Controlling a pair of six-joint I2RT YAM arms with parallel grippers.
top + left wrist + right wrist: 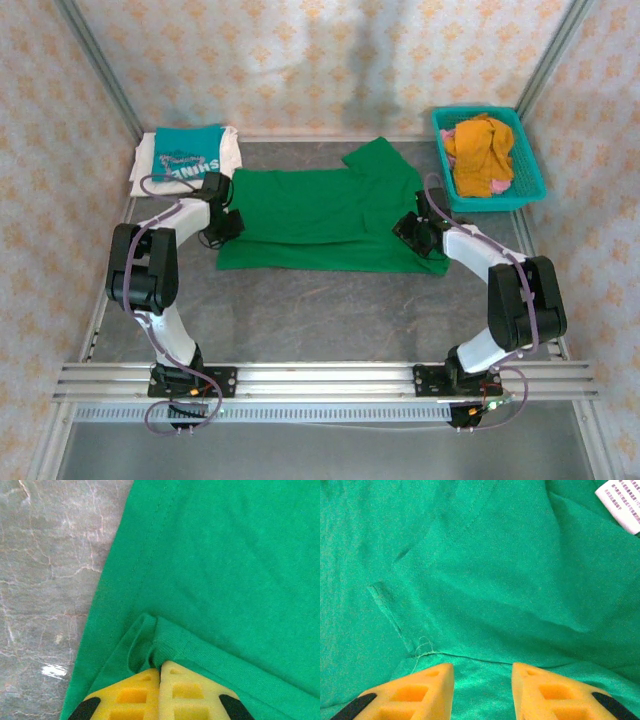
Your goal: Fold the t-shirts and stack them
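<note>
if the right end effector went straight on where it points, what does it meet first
The green t-shirt: the open right end effector points into its cloth, seemingly very close, though depth is unclear.

Bright, even, diffuse light; shadows faint. Small white glare on desk [45, 580] left of left claw [160, 672]. Green t-shirt [470, 570] weave sharp ahead of right claw [482, 672]; label [620, 502] print blurred.
</note>
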